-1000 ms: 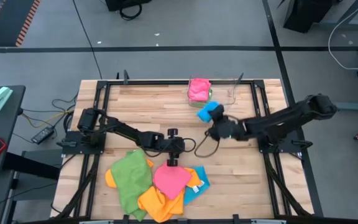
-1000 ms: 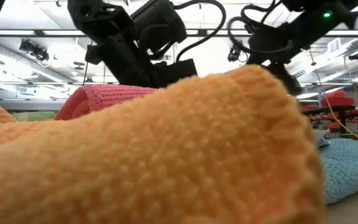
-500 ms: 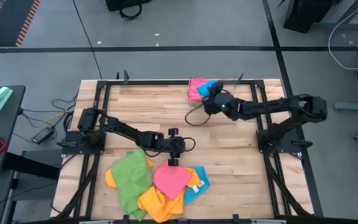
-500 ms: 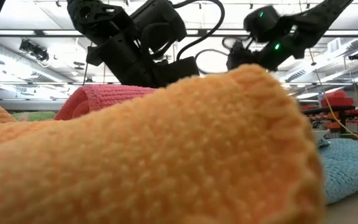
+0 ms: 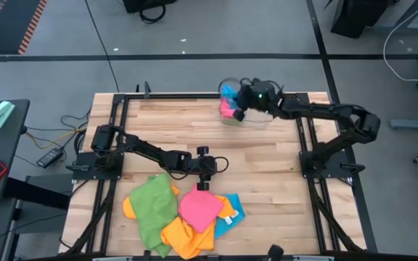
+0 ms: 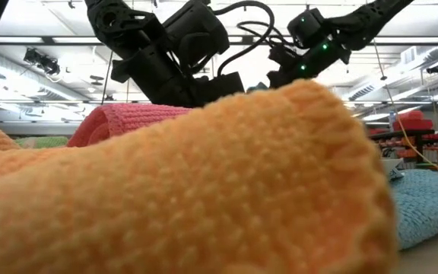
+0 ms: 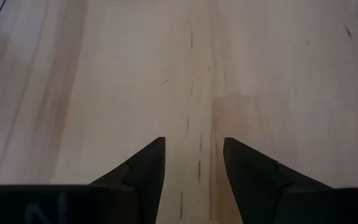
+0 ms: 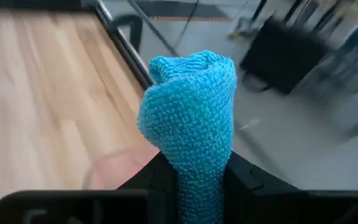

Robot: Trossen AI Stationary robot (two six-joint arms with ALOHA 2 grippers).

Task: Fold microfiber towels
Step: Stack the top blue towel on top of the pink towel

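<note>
High view: the right pincer [image 5: 232, 104] sits at 1 o'clock on the tabletop [image 5: 158, 123], clamped on a folded blue towel [image 5: 228, 92] above the pink towel [image 5: 227, 109] in the clear tray [image 5: 261, 118].

Right wrist view: lower squarely before releasing.

Left wrist view: the left pincer [image 7: 191, 163] stands empty, fingers apart, near the unfolded towels [image 5: 183, 214] at 6 o'clock.
</note>
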